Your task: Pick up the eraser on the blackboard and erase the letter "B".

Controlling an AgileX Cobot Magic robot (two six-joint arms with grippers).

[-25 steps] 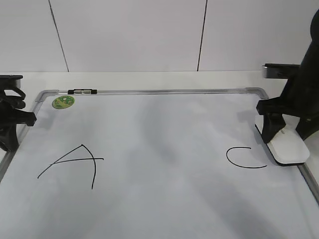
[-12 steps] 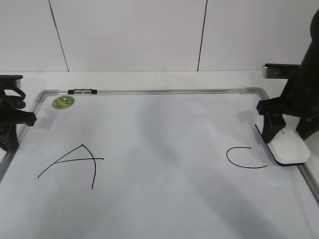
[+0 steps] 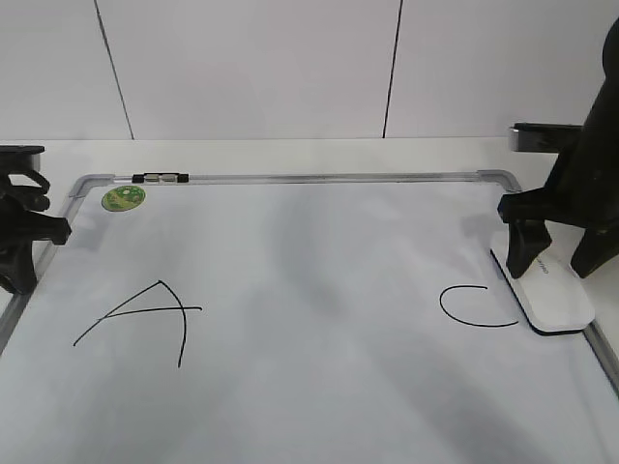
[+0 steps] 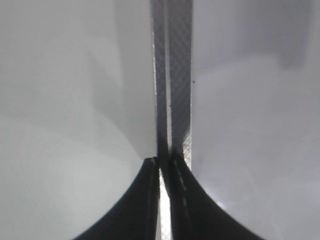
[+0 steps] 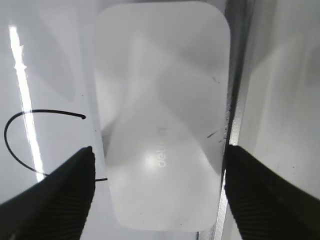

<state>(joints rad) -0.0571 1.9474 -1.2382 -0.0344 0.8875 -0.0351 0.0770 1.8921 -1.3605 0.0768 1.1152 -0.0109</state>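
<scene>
The white eraser (image 3: pixel 549 298) lies flat on the blackboard (image 3: pixel 309 242) at its right edge, just right of the letter "C" (image 3: pixel 472 307). My right gripper (image 3: pixel 551 266) is open and straddles the eraser, one finger on each side, with small gaps showing in the right wrist view (image 5: pixel 157 195). There the eraser (image 5: pixel 162 110) fills the middle, beside the "C" (image 5: pixel 20 145). No letter "B" shows; the board's middle is blank. My left gripper (image 3: pixel 21 253) is shut and empty at the board's left edge, over the frame in the left wrist view (image 4: pixel 162 162).
The letter "A" (image 3: pixel 145 319) is at the left of the board. A small black-and-silver marker (image 3: pixel 160 178) lies on the top frame, and a round green sticker (image 3: pixel 123 198) is below it. The board's metal frame (image 5: pixel 231 125) runs along the eraser's right side.
The eraser was tilted up at the right gripper; it now lies flat on the board, slightly further left, and the fingers stand apart from it.
</scene>
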